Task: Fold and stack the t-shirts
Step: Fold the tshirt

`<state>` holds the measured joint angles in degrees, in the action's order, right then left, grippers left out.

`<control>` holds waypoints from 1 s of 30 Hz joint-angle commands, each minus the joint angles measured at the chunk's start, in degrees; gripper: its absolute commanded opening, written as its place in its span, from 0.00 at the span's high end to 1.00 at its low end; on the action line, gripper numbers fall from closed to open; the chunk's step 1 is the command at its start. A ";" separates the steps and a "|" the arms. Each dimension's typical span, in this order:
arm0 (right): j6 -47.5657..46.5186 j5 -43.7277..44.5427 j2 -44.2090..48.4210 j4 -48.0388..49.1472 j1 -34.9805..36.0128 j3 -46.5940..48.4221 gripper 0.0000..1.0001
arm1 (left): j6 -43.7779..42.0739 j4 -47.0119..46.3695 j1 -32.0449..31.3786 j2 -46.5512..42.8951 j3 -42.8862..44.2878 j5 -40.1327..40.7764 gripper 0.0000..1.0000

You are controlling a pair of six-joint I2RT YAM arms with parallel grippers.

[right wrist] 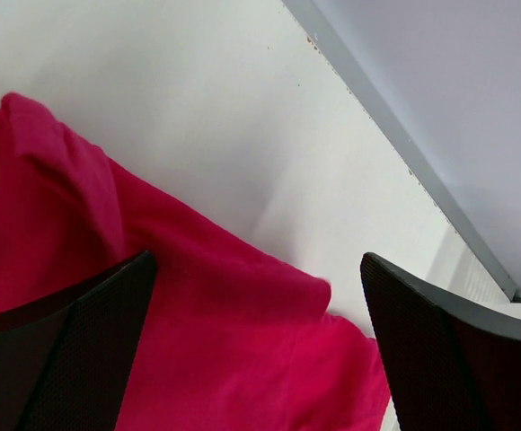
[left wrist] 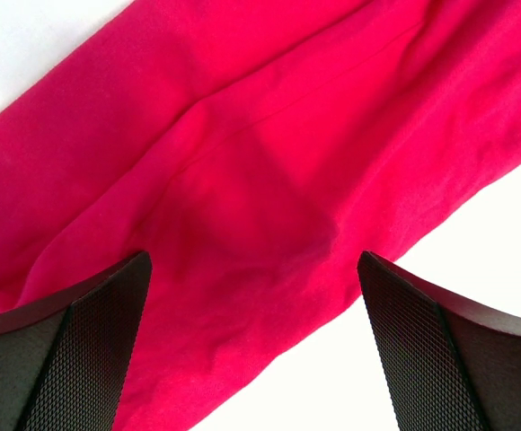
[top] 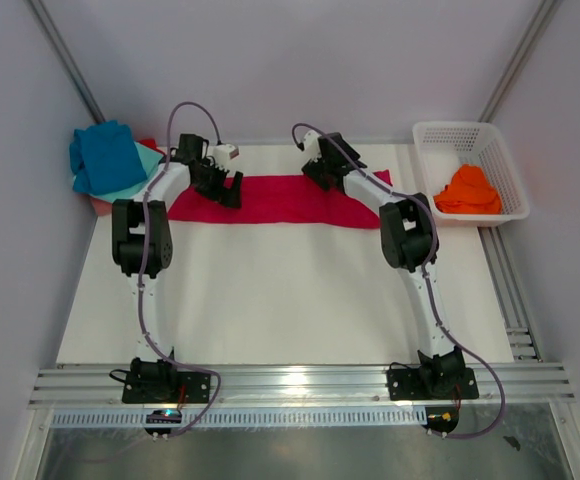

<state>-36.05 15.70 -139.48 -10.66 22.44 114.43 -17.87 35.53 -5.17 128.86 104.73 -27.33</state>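
Top external view, starting at the far left corner of the counter [top: 270, 300]: a blue t-shirt [top: 102, 155] sits on a teal t-shirt [top: 140, 166] in a pile. Just beside it my left arm climbs from its base at the near edge, bends at the elbow and turns its wrist rightward, so my left fingers [top: 232, 190] hang over the left end of the crimson t-shirt [top: 280, 200]. That shirt lies as a long flat band across the far part of the counter, running between my two wrists. In my left wrist view those fingers stand wide apart with crimson cloth filling the gap below them; I grip nothing.

My right arm rises from its base, bends at the elbow and reaches away and leftward, setting my right fingers [top: 317, 176] over the band's far edge toward its right end. They too are spread wide and empty, above a rumpled edge of the cloth and bare counter.

Farthest right, a white basket [top: 506, 168] holds an orange t-shirt [top: 468, 190].
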 commanded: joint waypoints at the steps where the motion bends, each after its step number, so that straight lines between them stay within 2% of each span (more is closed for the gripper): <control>1: -1.74 4.41 -1.06 5.02 0.24 4.04 0.01 | 1.17 0.95 -0.10 -0.89 1.89 -1.93 0.01; 6: -1.04 10.30 -0.53 13.63 0.24 2.12 0.01 | 2.14 1.29 -0.10 -0.80 2.15 -2.81 0.01; 11: -0.07 12.94 6.58 23.29 -0.11 -6.76 0.01 | 1.78 0.95 -0.10 -2.38 0.57 -2.37 0.01; 18: -2.53 15.23 11.68 25.51 -0.46 -5.18 0.00 | 1.52 1.56 -0.10 -4.40 -0.49 -1.68 0.01; 20: -1.31 14.97 15.44 22.72 -0.55 -6.76 0.01 | 0.82 1.30 -0.19 -5.19 -1.80 -0.27 0.01; 24: 10.87 10.24 24.59 11.03 -0.81 -10.27 0.01 | -0.15 0.33 -0.19 -7.82 -4.26 2.54 0.01; 27: 15.48 -2.65 31.95 -2.15 -1.17 -13.51 0.01 | -0.06 -3.43 -0.37 -11.07 -8.64 6.92 0.01; 29: 16.46 -11.71 36.10 -5.77 -1.17 -18.34 0.01 | -0.85 -6.16 -1.16 -13.09 -11.64 9.65 0.01; 30: 14.80 -14.45 38.21 -6.56 -1.17 -24.37 0.00 | -0.94 -8.09 -1.42 -13.98 -14.26 10.88 0.01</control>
<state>-25.28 15.05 -107.31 -7.14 21.26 98.30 -17.34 33.52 -5.45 120.77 94.45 -21.50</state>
